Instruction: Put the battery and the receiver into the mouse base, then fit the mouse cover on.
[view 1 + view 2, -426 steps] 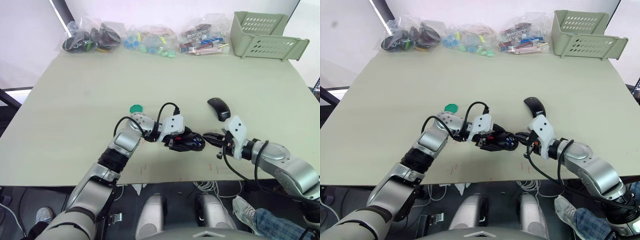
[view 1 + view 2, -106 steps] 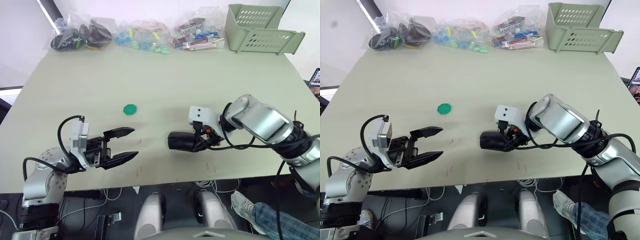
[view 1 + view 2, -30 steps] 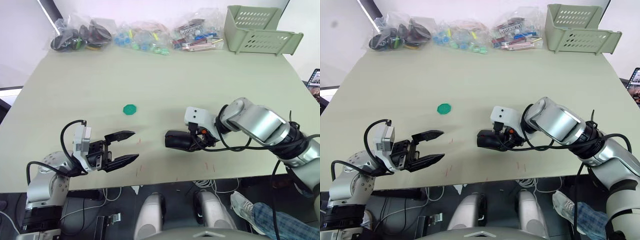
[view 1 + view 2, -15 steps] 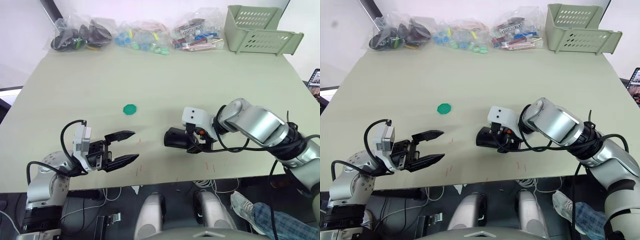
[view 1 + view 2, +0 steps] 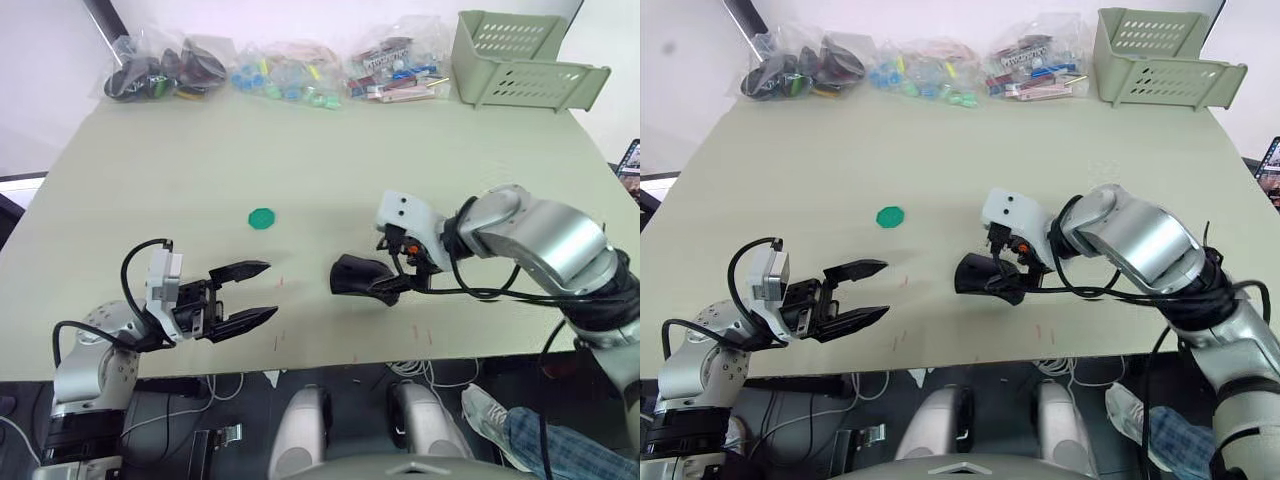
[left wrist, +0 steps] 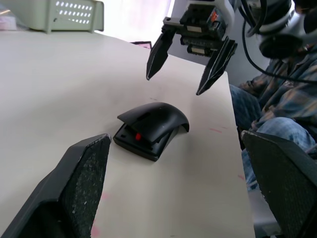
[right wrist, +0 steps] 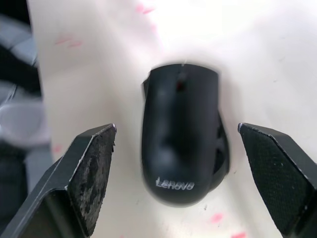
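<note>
Above the mouse cover (image 6: 154, 118), right pincer (image 6: 185, 67) has let go and lifted.

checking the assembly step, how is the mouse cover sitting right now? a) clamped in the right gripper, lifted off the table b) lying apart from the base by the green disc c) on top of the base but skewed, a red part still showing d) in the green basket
c: in the left wrist view the mouse cover lies on the mouse base with one side raised, red showing beneath, and the right gripper hangs open above it.

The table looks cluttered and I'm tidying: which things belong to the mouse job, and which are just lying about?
Job:
mouse cover, lying on the mouse base
right hand, open above them

Lying about:
green disc
bags of parts
green basket
</note>
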`<state>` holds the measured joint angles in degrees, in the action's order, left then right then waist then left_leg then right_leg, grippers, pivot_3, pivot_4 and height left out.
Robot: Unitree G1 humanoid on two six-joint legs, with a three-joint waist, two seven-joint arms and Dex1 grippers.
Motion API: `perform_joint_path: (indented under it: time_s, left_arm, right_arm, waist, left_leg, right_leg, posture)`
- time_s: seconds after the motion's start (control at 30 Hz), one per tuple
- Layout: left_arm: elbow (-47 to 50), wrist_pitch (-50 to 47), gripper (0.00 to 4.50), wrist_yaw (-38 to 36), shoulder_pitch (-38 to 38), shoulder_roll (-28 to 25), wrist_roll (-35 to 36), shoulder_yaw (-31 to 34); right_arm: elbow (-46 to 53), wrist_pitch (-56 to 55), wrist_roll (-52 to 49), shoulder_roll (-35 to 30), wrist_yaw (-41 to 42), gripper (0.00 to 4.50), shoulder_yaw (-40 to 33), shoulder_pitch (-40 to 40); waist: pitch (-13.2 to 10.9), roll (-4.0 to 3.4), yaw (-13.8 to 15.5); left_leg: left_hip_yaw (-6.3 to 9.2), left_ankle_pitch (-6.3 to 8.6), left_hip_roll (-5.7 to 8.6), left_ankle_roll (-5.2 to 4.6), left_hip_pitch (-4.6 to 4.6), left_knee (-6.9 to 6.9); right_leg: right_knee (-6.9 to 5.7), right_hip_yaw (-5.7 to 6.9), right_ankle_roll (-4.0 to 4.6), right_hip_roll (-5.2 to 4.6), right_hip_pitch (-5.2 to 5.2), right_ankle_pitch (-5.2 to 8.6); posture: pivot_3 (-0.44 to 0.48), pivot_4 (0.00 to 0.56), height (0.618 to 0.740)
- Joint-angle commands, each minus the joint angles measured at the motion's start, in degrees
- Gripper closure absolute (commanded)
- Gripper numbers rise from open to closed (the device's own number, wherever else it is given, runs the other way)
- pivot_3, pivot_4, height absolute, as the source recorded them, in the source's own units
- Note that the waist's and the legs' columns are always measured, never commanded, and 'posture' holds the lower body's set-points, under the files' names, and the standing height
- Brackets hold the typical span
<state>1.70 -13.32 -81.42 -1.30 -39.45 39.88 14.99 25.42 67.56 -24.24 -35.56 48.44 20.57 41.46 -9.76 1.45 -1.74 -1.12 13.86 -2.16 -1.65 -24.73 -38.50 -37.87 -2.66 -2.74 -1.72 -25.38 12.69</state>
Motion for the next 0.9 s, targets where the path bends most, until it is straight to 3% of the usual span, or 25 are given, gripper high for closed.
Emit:
perform_joint_path:
  time_s: [0.03, 0.17, 0.33, 0.9]
  left_arm:
    - [1.6, 0.1, 0.00, -0.1, 0.0, -0.8, 0.5, 0.7]
    - [1.7, -0.6, 0.00, -0.4, -0.2, -1.2, 0.8, 0.7]
    - [0.8, -1.2, 0.00, -1.6, -1.4, -2.3, 0.8, 0.5]
    - [-1.1, -0.7, 0.00, -3.9, -2.1, -3.2, 0.3, 1.1]
  right_arm:
    - [3.8, -9.1, -1.0, 1.5, -1.5, 0.37, -6.6, -7.7]
    - [4.1, -15.5, -1.2, 1.6, -1.8, 0.37, -9.6, -16.4]
    - [2.8, -20.4, -1.2, 2.3, -2.1, 0.37, -11.1, -20.7]
    - [-4.1, -28.4, 3.9, 2.8, -1.3, 0.37, -5.6, -22.4]
  waist:
    - [0.0, -0.02, 0.0]
    - [0.0, -0.02, -0.3]
    - [0.0, -0.02, -0.4]
    - [0.0, -0.02, -0.3]
  left_leg:
    - [-0.02, 0.00, 0.00, 0.00, 0.00, -0.01]
    - [-0.08, 0.00, 0.01, 0.00, 0.04, -0.01]
    - [-0.05, -0.01, -0.03, 0.00, 0.15, -0.04]
    - [-0.04, -0.01, -0.03, 0.00, 0.14, -0.04]
  right_leg:
    - [-0.01, -0.01, 0.00, 0.00, 0.00, 0.00]
    - [-0.05, -0.07, -0.02, 0.00, -0.01, 0.00]
    - [-0.08, -0.09, -0.01, 0.11, 0.05, 0.01]
    - [-0.06, -0.09, -0.01, 0.12, 0.08, 0.01]
  posture:
    - [0.000, 0.150, 0.740]
    - [0.000, 0.150, 0.740]
    - [0.000, 0.150, 0.740]
    - [0.000, 0.150, 0.740]
